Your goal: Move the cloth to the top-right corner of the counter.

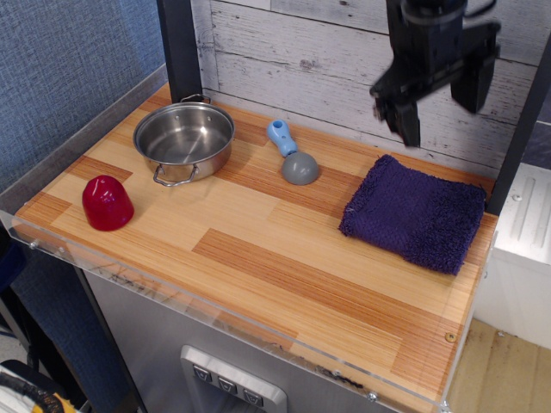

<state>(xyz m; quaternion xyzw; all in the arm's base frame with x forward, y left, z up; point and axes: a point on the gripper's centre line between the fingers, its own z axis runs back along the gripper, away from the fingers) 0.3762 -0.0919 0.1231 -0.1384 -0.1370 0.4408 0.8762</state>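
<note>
The dark purple cloth (pixel 417 213) lies flat and folded at the back right of the wooden counter (pixel 258 258), close to the right edge and the back wall. My black gripper (pixel 439 116) hangs open and empty well above the cloth's far edge, clear of it. One finger (pixel 405 120) shows on the left and the other (pixel 476 86) on the right.
A steel pot (pixel 183 140) stands at the back left. A red dome-shaped object (pixel 107 203) sits near the front left. A blue and grey utensil (pixel 293 155) lies at the back middle. A black post (pixel 179 47) rises behind the pot. A clear acrylic edge (pixel 215 323) runs along the front.
</note>
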